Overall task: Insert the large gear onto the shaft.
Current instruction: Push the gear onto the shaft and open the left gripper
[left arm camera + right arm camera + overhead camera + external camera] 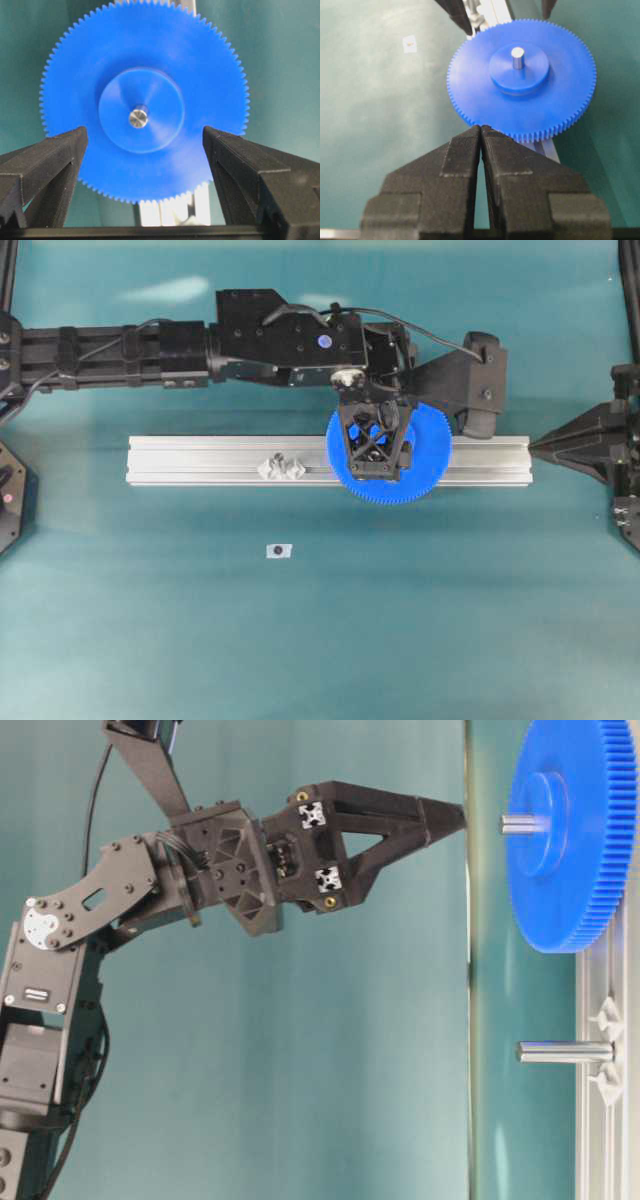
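The large gear (425, 465), a flat bright-blue toothed disc, lies on the aluminium rail (200, 460). Its raised hub (519, 70) sits around the shaft (517, 56), a silvery upright peg whose tip pokes through the centre hole (138, 118). My left gripper (145, 131) hangs straight above the gear, open, its fingers (65, 150) spread on either side of the hub and touching nothing. From the side, its tips (455, 817) stand a little above the shaft's top (520, 823). My right gripper (481, 128) is shut and empty, just off the gear's rim at the rail's right end (533, 447).
A second peg (565, 1051) with clear flanges (283, 467) stands on the rail left of the gear. A small white tag (279, 551) lies on the teal table in front of the rail. The left arm (150, 350) stretches across the back.
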Tool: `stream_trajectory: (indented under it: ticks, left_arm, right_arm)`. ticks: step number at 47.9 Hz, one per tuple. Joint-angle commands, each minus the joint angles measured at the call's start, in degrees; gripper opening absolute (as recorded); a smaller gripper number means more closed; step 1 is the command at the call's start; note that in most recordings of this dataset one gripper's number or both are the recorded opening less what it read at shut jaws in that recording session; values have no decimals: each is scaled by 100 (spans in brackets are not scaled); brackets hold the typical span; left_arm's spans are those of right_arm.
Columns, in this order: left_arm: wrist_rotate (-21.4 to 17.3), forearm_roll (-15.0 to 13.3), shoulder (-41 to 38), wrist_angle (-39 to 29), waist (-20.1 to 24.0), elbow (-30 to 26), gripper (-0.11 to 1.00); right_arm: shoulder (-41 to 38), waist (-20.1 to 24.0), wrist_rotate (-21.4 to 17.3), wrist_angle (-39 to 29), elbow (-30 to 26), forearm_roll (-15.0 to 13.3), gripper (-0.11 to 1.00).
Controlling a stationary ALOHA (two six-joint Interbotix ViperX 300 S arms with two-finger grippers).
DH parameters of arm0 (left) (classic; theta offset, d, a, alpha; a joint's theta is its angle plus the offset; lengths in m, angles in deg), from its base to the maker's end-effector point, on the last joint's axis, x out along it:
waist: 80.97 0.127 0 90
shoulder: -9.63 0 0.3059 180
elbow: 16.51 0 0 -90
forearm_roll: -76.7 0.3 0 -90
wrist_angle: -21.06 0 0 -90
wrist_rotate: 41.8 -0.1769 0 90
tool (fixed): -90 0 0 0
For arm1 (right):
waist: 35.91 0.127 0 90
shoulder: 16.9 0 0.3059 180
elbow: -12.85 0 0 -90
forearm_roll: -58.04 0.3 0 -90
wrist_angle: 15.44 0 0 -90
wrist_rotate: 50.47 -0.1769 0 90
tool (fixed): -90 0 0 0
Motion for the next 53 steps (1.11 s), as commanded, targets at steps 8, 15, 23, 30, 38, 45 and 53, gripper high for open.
stream_trajectory:
  ticks: [8,15,23,30,38,45,53]
  left_arm:
    - [211,9,501,18,-35,-176,89]
    - [246,9,589,-35,-44,-185,89]
    - [264,9,668,-105,-44,-193,89]
    - [325,9,703,-105,-44,-202,89]
    - [422,9,738,-114,-62,-211,89]
    - [448,9,773,-123,-97,-211,89]
    - [606,9,826,-123,-132,-211,89]
  right_arm:
    - [-35,-9,-62,26,-88,-9,12]
    - [-44,-9,-70,26,-88,-9,12]
    - [-44,-9,-70,26,-97,-9,12]
    - [-35,-9,-70,26,-97,-9,12]
    - [-35,-9,-70,26,-105,-9,12]
    - [-44,-9,-70,26,-114,0,12]
    - [-44,-9,-70,26,-114,0,12]
